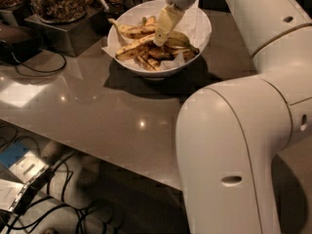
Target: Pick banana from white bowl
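The gripper [160, 39] is seen reaching down from above into the middle of the white bowl [146, 68]; whether it is open or closed cannot be told; the banana [132, 31] is found in the bowl's right half, just beside the gripper's tip; its long axis is laid from the bowl's centre toward the right rim, the stem end outermost.

My gripper [160, 38]: pale cream, over the middle of the white bowl [146, 70]. Bowl glossy white, with a white paper lining. Banana [130, 31] at the bowl's right side: yellow, with heavy brown speckles and streaks. Table [97, 111] under the bowl: grey-brown with bright glints. Jar [58, 1] left of the bowl: mottled brown nuts.
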Action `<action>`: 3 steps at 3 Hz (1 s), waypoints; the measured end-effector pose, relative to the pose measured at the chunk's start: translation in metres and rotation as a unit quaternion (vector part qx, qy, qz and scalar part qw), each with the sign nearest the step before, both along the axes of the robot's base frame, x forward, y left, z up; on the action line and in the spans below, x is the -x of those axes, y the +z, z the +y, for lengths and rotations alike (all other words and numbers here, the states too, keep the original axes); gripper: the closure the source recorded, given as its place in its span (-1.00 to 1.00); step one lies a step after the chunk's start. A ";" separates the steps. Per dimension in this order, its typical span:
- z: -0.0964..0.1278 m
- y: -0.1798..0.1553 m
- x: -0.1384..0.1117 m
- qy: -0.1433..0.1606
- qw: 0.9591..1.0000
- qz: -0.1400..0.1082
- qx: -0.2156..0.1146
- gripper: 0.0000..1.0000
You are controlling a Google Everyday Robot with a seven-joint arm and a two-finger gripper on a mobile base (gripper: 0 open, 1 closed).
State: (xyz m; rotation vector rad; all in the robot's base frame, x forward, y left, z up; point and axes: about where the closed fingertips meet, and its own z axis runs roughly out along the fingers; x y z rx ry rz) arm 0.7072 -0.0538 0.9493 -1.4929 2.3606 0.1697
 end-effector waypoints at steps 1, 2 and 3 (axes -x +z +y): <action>-0.001 -0.020 -0.006 -0.004 1.000 0.017 0.006 -0.26; -0.004 -0.034 -0.008 -0.007 0.999 0.031 0.009 -0.24; -0.007 -0.042 -0.007 -0.007 0.999 0.039 0.015 0.13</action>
